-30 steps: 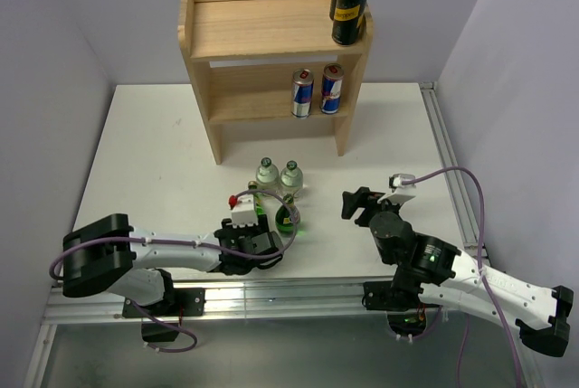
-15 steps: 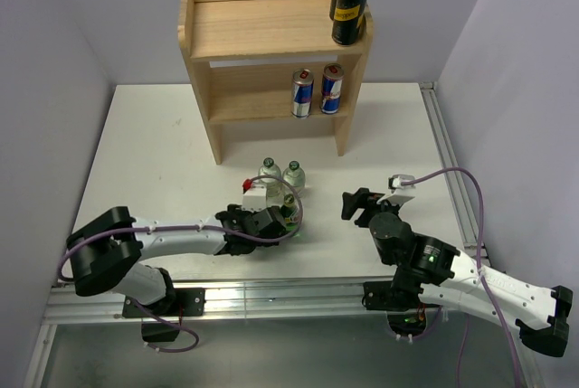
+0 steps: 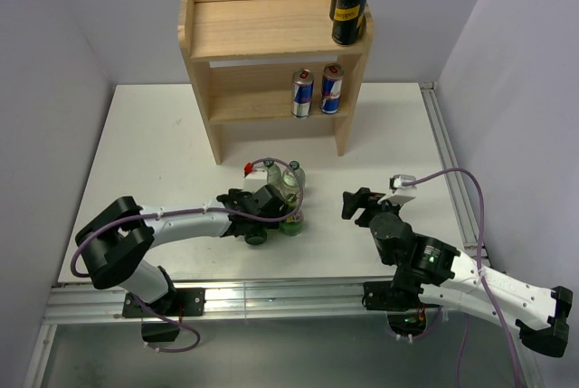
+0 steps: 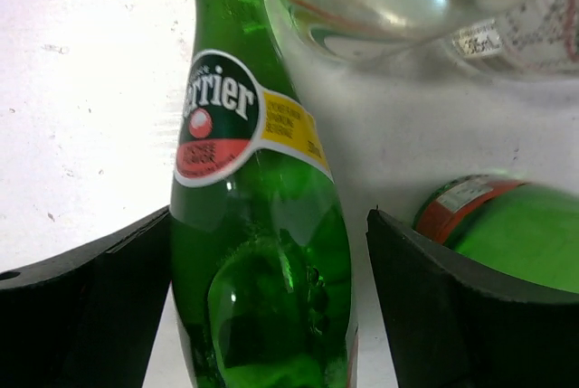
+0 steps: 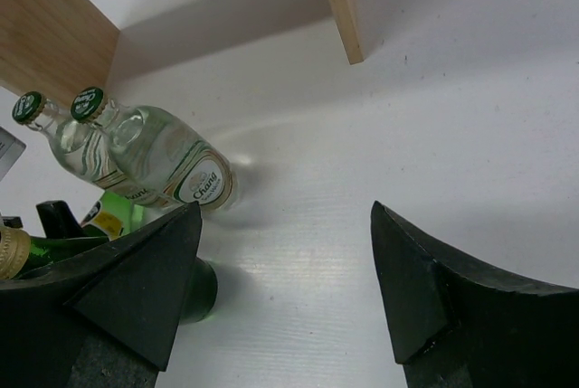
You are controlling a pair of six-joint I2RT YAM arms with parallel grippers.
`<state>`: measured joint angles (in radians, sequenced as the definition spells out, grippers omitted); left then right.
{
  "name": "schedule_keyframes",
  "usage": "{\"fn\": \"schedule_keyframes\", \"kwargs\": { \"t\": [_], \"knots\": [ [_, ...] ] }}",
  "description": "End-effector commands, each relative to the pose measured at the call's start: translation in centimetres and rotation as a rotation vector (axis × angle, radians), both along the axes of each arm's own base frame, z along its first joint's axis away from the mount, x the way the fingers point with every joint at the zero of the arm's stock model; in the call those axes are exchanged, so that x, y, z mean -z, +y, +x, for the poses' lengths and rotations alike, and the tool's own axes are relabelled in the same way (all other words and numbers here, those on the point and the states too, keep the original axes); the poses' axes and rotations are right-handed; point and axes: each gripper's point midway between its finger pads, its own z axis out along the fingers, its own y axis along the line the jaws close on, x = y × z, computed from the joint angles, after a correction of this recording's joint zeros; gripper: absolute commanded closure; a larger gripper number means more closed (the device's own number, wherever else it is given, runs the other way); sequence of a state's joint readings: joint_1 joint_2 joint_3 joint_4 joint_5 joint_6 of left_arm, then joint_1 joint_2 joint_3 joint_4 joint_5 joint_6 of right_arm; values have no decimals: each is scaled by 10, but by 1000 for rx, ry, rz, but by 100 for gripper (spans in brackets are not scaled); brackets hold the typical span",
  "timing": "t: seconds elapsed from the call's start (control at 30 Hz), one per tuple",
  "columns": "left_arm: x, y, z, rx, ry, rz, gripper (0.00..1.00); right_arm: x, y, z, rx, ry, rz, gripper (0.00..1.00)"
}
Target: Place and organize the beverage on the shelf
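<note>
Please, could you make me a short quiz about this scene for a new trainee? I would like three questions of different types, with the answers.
1. True or false: two black cans stand on the top tier of the shelf.
2. How many clear bottles are on the table? A) one B) two C) four
3. What is between the fingers of the left gripper?

Key:
1. True.
2. B.
3. A green bottle; the gripper is open around it.
</note>
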<state>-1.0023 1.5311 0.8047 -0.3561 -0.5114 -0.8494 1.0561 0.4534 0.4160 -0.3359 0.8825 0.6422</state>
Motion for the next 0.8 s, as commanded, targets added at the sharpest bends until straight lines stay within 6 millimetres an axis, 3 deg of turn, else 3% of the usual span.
{"fn": "schedule_keyframes", "kwargs": {
  "t": [0.0, 0.27, 0.6, 0.77],
  "knots": [
    [-15, -14, 13, 13, -17, -46, 12, -4, -1, 3, 25, -26, 29, 18],
    [-4, -11, -3, 18, 67, -47, 16, -5, -2, 3, 30, -30, 29, 18],
    [25, 12, -32, -41, 178, 7, 18, -4, -2, 4, 33, -30, 26, 18],
    [37, 11, -32, -64, 177, 7, 19, -4, -1, 3, 30, -30, 28, 18]
  ]
}}
